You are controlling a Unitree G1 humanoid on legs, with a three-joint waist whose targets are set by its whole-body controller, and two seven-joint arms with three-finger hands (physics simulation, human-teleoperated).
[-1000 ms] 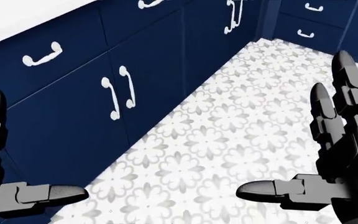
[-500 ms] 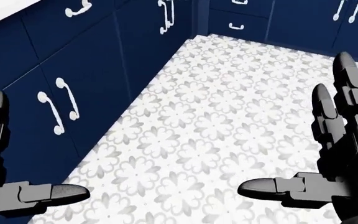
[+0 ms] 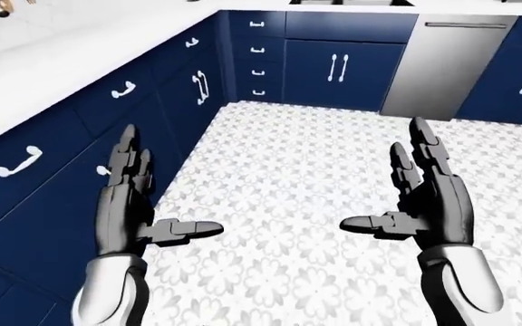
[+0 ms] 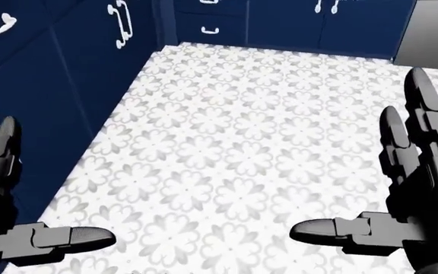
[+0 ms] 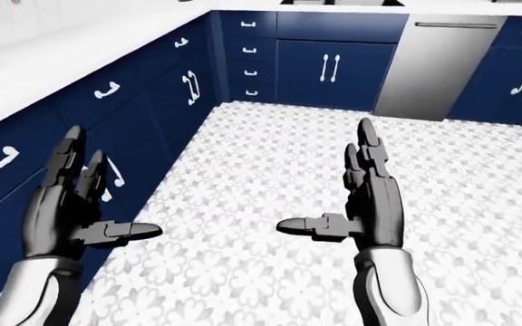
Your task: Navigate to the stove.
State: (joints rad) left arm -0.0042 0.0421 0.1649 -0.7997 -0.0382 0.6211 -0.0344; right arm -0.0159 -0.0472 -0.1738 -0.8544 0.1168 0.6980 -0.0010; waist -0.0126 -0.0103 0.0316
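No stove shows in any view. My left hand (image 3: pixel 139 197) is open and empty, fingers up and thumb pointing right, at the lower left of the left-eye view. My right hand (image 3: pixel 415 197) is open and empty, fingers up and thumb pointing left, at the lower right. Both hands hang over the patterned floor (image 3: pixel 316 176). In the head view the left hand (image 4: pixel 21 222) and the right hand (image 4: pixel 379 205) sit at the bottom corners.
Navy cabinets (image 3: pixel 88 136) under a white counter (image 3: pixel 71 54) run along the left. More navy cabinets (image 3: pixel 338 68) line the top of the view, with a steel dishwasher panel (image 3: pixel 442 64) at the upper right.
The whole picture has shifted left: the camera has turned right, away from the left cabinets, and more floor and the far cabinets show. My hands keep their pose.
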